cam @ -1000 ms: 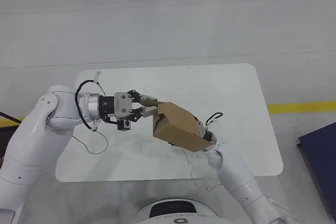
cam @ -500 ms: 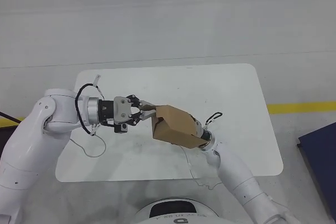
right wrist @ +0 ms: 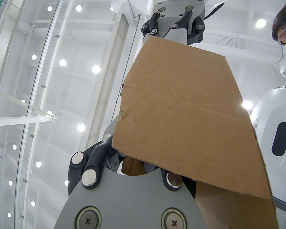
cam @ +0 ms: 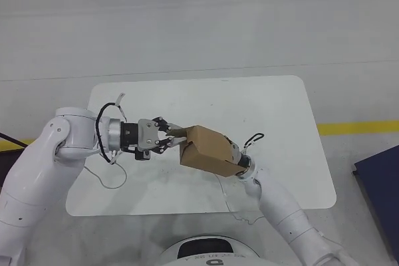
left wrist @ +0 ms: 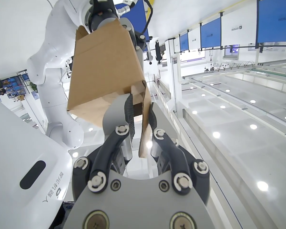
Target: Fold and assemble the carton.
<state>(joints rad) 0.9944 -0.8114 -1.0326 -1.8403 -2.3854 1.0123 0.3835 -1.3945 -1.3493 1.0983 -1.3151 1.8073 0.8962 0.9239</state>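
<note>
A brown carton point(cam: 206, 149) hangs tilted above the middle of the white table point(cam: 272, 113), held between both arms. My left gripper point(cam: 171, 133) meets it from the left. In the left wrist view the left gripper point(left wrist: 140, 113) is partly open around a loose end flap point(left wrist: 144, 129) of the carton point(left wrist: 104, 67), one finger on each side. My right gripper point(left wrist: 103, 21) is shut on the carton's opposite end. In the right wrist view the carton point(right wrist: 186, 110) covers that gripper's fingers.
A thin white cable point(cam: 110, 176) trails over the table's left part. The table's far and right parts are bare. A yellow floor line point(cam: 366, 126) and a dark blue object point(cam: 386, 179) lie off the table to the right.
My left gripper has stayed in about the same place, at the carton's end flap. The carton has stayed almost in place with the right arm.
</note>
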